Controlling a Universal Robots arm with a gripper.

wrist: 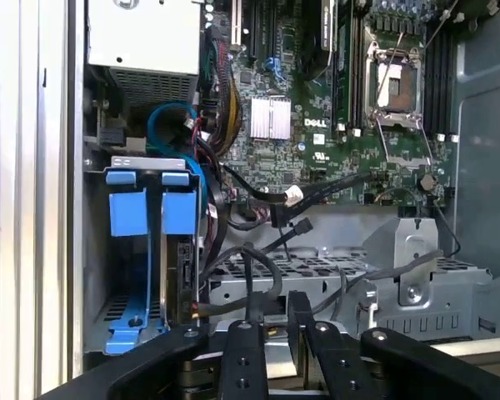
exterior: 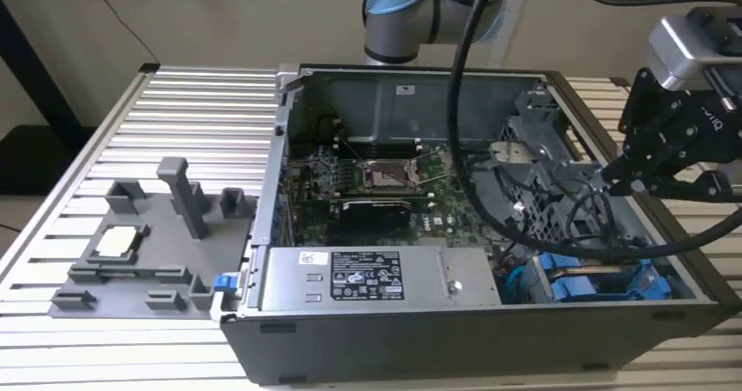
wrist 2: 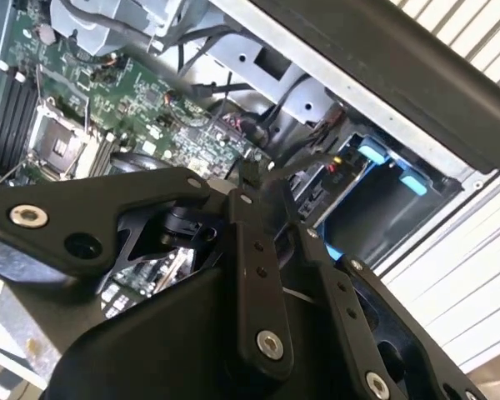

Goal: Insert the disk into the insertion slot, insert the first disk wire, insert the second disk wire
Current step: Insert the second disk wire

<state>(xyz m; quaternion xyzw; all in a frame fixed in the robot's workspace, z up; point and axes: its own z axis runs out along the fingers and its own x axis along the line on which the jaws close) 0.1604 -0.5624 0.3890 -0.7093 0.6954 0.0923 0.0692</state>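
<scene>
Hanging tilted over the computer case (exterior: pixel 464 326) near the disk (exterior: pixel 597 285), the hand (exterior: pixel 626 181) is slightly open.

The disk (wrist: pixel 181 267) shows edge-on; its bay (wrist: pixel 142 162) hides most of it.

exterior view looks down on the whole open case (exterior: pixel 464 339) from mid range. both wrist views look past the gripper (wrist: pixel 273 317), close into it; all share motherboard (wrist: pixel 317 125) and drive bay (wrist: pixel 137 162).
</scene>
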